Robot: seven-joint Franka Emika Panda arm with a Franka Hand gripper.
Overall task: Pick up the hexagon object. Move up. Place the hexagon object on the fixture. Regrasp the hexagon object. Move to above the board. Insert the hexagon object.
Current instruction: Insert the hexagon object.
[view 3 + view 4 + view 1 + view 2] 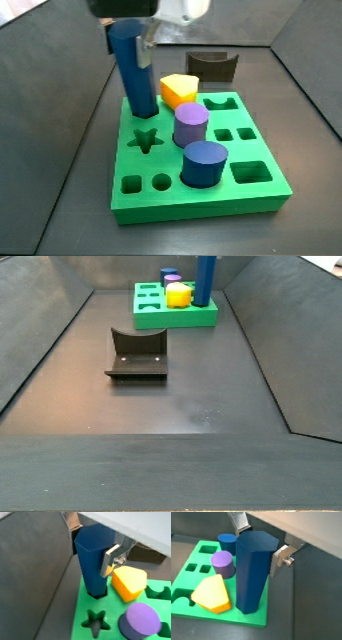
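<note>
The hexagon object, a long blue prism, stands upright between my gripper's silver fingers. The gripper is shut on the prism's upper part, and both wrist views show this. The prism's lower end rests in a hole near a corner of the green board; how deep it sits cannot be told. In a side view the prism rises from the board's far left corner, under the gripper. The fixture stands empty behind the board; it also shows in a side view.
A yellow peg, a purple cylinder and a dark-blue cylinder stand in the board beside the prism. A star hole and several square holes are open. Grey sloping walls enclose the floor.
</note>
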